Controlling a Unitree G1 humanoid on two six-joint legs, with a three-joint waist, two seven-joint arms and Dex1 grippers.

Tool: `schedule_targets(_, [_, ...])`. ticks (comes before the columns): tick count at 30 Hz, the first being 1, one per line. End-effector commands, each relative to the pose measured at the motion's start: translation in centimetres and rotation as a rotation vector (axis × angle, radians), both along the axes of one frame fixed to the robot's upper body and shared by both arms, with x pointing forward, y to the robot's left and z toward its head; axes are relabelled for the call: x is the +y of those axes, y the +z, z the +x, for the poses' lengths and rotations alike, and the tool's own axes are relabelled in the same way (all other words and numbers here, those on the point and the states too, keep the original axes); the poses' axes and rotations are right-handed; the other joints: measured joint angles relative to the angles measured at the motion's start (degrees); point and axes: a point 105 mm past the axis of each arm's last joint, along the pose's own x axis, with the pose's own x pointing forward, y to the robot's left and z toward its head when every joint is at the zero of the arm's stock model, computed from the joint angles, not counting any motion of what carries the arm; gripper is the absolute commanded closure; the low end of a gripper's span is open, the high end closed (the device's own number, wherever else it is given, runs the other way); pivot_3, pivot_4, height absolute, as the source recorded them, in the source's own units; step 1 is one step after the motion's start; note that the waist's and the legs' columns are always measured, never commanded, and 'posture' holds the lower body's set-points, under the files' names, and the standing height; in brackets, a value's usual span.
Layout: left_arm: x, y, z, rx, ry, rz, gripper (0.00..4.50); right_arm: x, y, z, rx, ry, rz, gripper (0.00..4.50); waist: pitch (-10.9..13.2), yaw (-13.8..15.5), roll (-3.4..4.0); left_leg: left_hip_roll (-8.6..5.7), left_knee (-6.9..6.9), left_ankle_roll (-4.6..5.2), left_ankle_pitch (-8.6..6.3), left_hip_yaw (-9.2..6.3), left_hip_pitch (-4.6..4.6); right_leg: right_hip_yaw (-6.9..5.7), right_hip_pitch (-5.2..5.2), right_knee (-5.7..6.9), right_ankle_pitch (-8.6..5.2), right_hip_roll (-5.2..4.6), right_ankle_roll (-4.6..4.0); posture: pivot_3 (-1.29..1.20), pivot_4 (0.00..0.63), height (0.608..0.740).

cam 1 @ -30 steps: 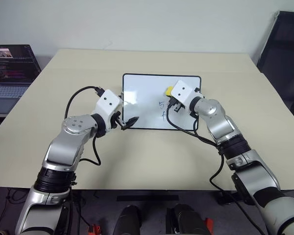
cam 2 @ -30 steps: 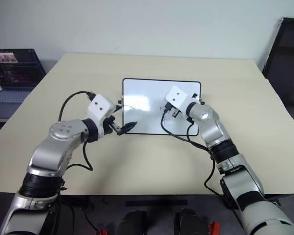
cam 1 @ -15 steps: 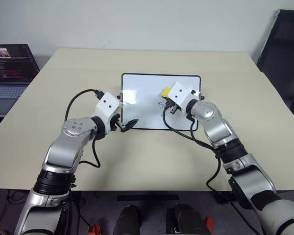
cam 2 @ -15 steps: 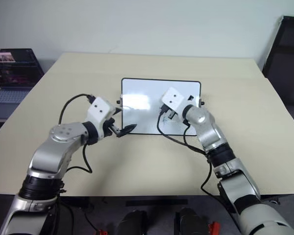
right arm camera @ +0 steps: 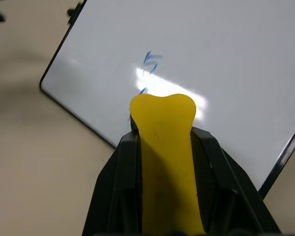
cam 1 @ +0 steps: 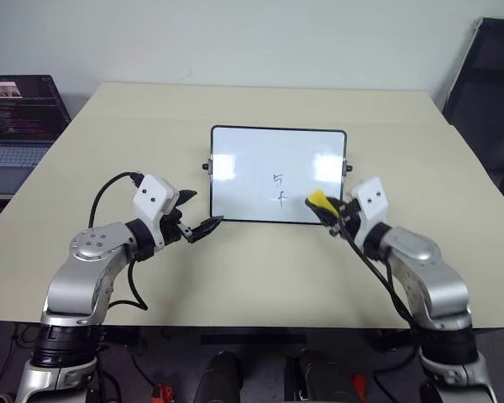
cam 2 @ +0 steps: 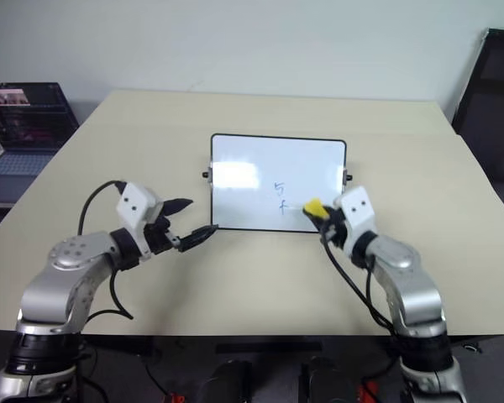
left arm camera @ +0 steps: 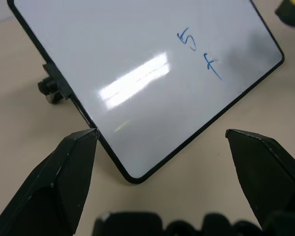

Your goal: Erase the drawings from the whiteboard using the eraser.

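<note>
- Looking down from the head camera, you are seeing a whiteboard [cam 1: 277, 175] standing on a beige table [cam 1: 252, 269], toward the table's far half. Two small blue drawings [cam 1: 277, 190], a "5" over a cross, are sitting just below the board's middle.
- Your right gripper [cam 1: 329, 210] is clamping a yellow eraser [cam 1: 317, 201] and holding it in front of the board's lower right corner, just beside the drawings. Whether the eraser is touching the board, you cannot tell.
- Your left gripper [cam 1: 197, 213] is standing open, holding nothing, hovering at the board's lower left corner.
- A laptop [cam 1: 17, 117] with a lit screen is sitting off the table's left side. A dark chair [cam 1: 487, 92] is standing at the far right, and a plain pale wall is running behind the table.
- In the left wrist view, your two black fingers [left arm camera: 64, 182] are spreading wide on either side of the board's rounded corner, with a black knob [left arm camera: 49, 88] showing on its short side.
- In the right wrist view, your jaws are squeezing the eraser [right arm camera: 164, 162], its tip pointing at the blue marks [right arm camera: 150, 64].
</note>
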Motion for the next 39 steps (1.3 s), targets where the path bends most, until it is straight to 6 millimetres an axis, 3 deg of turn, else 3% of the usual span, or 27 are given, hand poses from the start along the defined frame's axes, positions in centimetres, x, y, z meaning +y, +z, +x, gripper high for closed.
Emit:
schedule_targets(1, [0.0, 1.1, -0.2, -0.059, -0.02, 0.005, 0.0, 0.5, 1.2, -1.1, -0.05, 0.034, -0.004, 3.5, 0.0, -0.3, -0.01, 0.01, 0.0, 0.0, 0.0, 0.02, 0.02, 0.03, 0.0, 0.0, -0.01, 0.01, 0.01, 0.0, 0.15, 0.74])
schedule_targets(14, [-1.3, 0.6, -0.1, -0.066, -0.089, 0.038, 0.0, 1.6, 0.8, -1.4, -0.044, 0.097, -0.075, 3.5, 0.0, -0.5, -0.02, 0.02, 0.0, 0.01, 0.01, 0.08, 0.09, 0.09, 0.03, -0.03, -0.02, 0.12, 0.03, 0.0, 0.15, 0.74])
schedule_targets(18, [-0.8, -0.1, -0.1, -0.055, -0.074, 0.062, 0.0, 2.1, 1.3, -0.7, -0.153, 0.134, -0.273, 3.5, 0.0, -0.5, -0.02, 0.01, 0.0, 0.01, 0.01, 0.08, 0.11, 0.1, 0.02, -0.03, -0.02, 0.13, 0.03, 0.0, 0.15, 0.74])
schedule_targets(21, [-0.7, -0.4, 0.0, -0.044, -0.068, 0.078, 0.0, 3.5, 2.5, 0.5, -0.237, 0.158, -0.341, 3.5, 0.0, -0.8, -0.02, -0.01, 0.01, 0.01, 0.01, 0.13, 0.14, 0.12, 0.02, -0.03, -0.02, 0.15, 0.03, 0.0, 0.15, 0.74])
schedule_targets(29, [-1.5, -0.5, -0.3, -0.039, -0.107, 0.101, 0.0, 6.9, 4.6, 5.9, -0.381, 0.138, -0.452, 3.5, 0.0, -0.8, -0.04, 0.01, 0.0, 0.01, 0.01, 0.12, 0.1, 0.11, 0.01, -0.03, 0.12, 0.13, -0.21, 0.0, 0.15, 0.74])
schedule_targets(34, [-1.8, -0.4, -0.4, -0.041, -0.119, 0.108, 0.0, 7.7, 5.2, 8.9, -0.418, 0.102, -0.502, 3.5, 0.0, -0.8, -0.04, 0.02, -0.03, 0.01, 0.0, 0.12, 0.09, 0.05, 0.0, -0.03, 0.15, 0.12, -0.26, 0.0, 0.15, 0.74])
schedule_targets(39, [-1.8, -0.4, -0.4, -0.042, -0.12, 0.111, 0.0, 7.6, 4.9, 10.2, -0.417, 0.094, -0.548, 3.5, 0.0, -0.8, -0.04, 0.02, -0.05, 0.01, 0.0, 0.11, 0.06, 0.02, 0.0, -0.02, 0.15, 0.06, -0.27, 0.0, 0.15, 0.74])
